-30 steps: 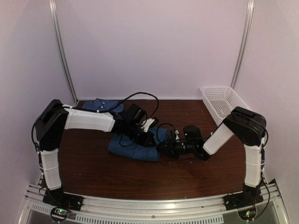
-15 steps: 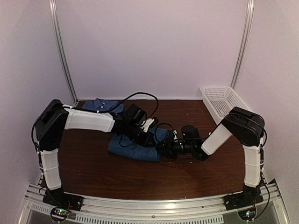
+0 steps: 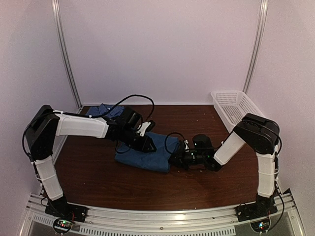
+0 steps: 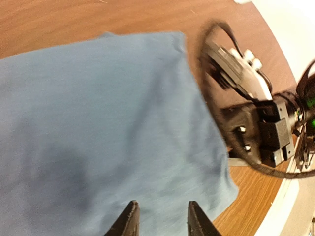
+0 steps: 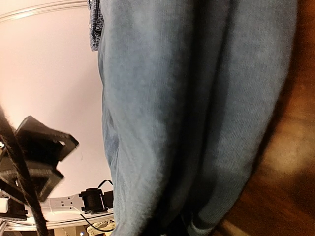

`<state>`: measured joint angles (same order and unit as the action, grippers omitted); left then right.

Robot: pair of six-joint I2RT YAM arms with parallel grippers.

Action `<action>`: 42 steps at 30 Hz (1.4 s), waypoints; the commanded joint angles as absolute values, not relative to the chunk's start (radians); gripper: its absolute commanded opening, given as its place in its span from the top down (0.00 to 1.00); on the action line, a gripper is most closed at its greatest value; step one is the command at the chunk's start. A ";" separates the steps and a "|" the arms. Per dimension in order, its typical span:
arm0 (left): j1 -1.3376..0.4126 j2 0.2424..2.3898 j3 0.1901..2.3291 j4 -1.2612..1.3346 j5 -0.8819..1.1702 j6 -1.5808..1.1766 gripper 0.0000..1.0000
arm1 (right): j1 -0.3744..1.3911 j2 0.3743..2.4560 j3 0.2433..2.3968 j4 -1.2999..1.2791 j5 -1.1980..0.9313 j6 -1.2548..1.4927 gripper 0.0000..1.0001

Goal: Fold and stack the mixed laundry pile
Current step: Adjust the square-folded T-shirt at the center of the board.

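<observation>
Noted since half a second ago: leftward retreat of the left arm's shoulder and elbow, with the left pincer [image 4: 161,216] drawn off the right part of the teal t-shirt [image 3: 142,157] toward its middle. Cloth now flatter and squarer in outline. Little change at the right arm.

Found the t-shirt mid-table [image 3: 98,182], lying as a compact, roughly rectangular pad; long soft folds showing in the right wrist view. Judged folded, or very nearly so.

Found the left pincer hovering just above the cloth, fingers parted, nothing between them. Found the right pincer [image 3: 176,158] low at the t-shirt's right edge, touching or just beside it. Cannot tell whether parted or closed; fingers not visible in its own view.

Spotted the checked shirt [image 3: 103,109] at the back-left corner, partly hidden behind the left arm, apart from the t-shirt. Looks folded flat, though too little showing to be sure.

Remaining, by estimate: last tidying of the t-shirt, stacking of the two. Over half done. White basket [image 3: 236,105] at back right, apart from both garments.
</observation>
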<state>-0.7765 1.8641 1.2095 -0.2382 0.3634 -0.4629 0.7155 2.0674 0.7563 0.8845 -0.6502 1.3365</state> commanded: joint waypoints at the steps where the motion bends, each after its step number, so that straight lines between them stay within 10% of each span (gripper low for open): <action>1: -0.675 1.732 1.130 -0.239 0.321 -0.450 0.63 | 0.690 1.990 0.698 0.832 -0.675 1.274 1.00; 42: -0.520 1.789 0.946 -0.197 0.349 -0.423 0.78 | 0.653 1.899 0.713 0.546 -0.740 1.059 1.00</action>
<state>-0.5270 1.7729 0.9668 -0.2352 0.3225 -0.4183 0.6582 1.9224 0.7036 0.5774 -0.7311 1.0756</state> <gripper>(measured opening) 0.230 0.010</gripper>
